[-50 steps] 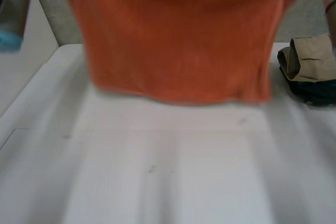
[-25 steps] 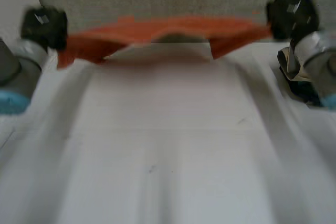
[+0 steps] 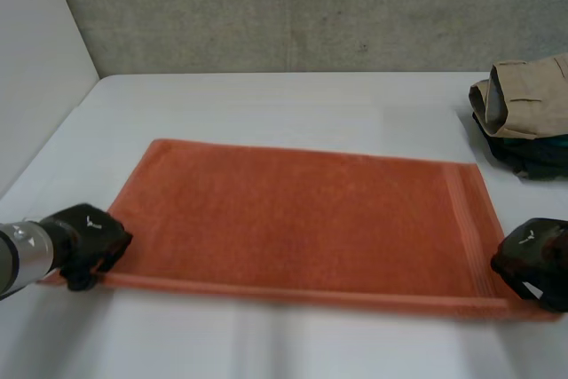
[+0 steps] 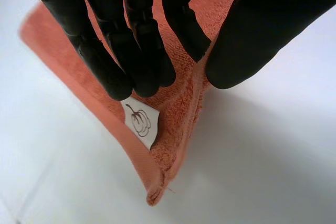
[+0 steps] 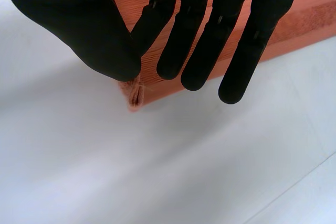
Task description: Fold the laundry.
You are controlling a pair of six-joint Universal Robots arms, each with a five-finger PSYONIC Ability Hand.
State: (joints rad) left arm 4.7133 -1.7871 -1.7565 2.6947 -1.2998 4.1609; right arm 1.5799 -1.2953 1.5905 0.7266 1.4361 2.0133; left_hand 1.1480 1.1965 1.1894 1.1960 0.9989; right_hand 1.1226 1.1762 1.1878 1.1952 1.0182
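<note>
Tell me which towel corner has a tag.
The towel corner in the left hand; a white tag lies by its fingertips. The right hand's corner is bare.

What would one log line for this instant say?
towel: orange, flat on table | left hand: pinching near left corner | right hand: pinching near right corner | aside: folded clothes pile, far right

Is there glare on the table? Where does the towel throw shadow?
Head view: no strong glare on the table; the flat towel throws hardly any shadow. Left wrist view: soft shadow on the table beside the raised towel corner.
</note>
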